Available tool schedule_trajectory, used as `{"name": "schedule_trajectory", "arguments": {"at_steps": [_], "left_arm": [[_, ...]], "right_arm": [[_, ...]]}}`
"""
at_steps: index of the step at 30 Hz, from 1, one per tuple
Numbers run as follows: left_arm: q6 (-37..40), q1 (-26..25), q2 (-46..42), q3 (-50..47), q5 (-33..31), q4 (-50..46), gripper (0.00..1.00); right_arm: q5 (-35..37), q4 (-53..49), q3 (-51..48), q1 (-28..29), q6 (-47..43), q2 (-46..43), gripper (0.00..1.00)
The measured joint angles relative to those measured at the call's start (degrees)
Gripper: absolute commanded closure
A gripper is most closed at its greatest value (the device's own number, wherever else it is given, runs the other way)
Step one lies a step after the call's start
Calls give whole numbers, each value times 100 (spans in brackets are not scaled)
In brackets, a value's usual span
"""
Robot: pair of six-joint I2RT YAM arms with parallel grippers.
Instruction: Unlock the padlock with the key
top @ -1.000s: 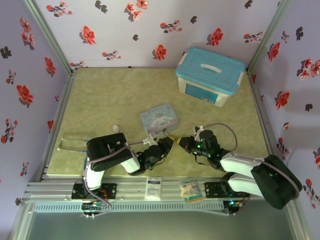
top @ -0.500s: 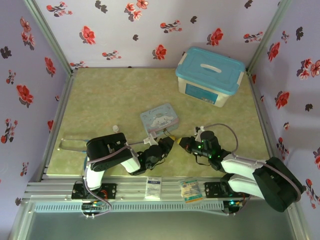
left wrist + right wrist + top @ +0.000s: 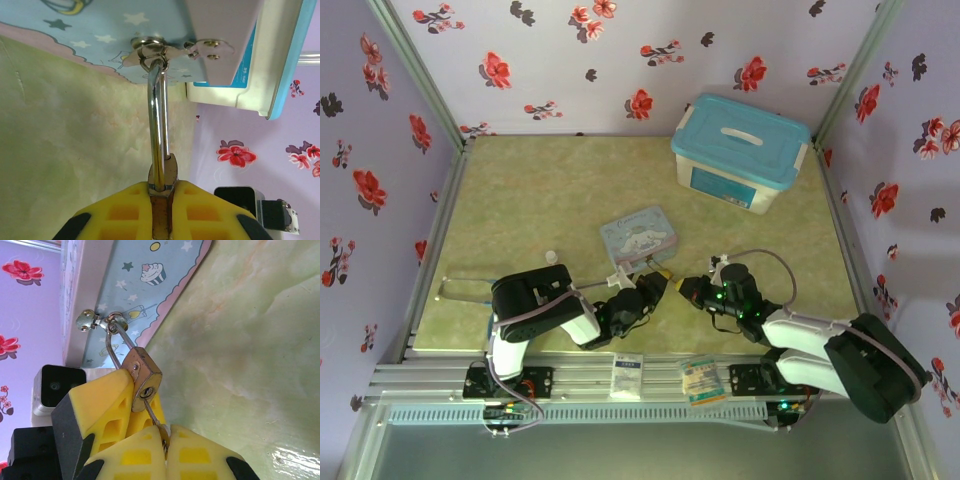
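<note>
padlock (image 3: 143,376) hangs by its shackle (image 3: 158,125) from the hasp (image 3: 107,320) of the tin (image 3: 150,280), body clamped in the left pincer (image 3: 161,200), right pincer (image 3: 165,447) clamped on the key (image 3: 151,412) with its tip at the keyhole (image 3: 146,391); insertion step in hand, next likely needs seating and a steady twist.

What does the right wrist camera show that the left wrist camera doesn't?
Right wrist: the keyhole face of the padlock, with the key running from it into the jaws of the right gripper. Left wrist: the shackle seen edge-on, and the blue-lidded box behind. Both: the shackle hooked through the hasp of the tin, and the jaws of the left gripper clamped on the padlock.
</note>
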Motion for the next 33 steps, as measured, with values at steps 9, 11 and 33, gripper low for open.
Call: {"name": "schedule_trajectory", "arguments": {"at_steps": [9, 11, 33], "left_arm": [[-44, -103, 0, 85, -44, 24, 100], [-68, -114, 0, 85, -72, 26, 100], [-42, -63, 0, 103, -35, 68, 100]], "right_arm": [[44, 129, -9, 0, 20, 109, 100], [48, 90, -11, 0, 17, 61, 100], [83, 140, -46, 0, 15, 151, 100]]}}
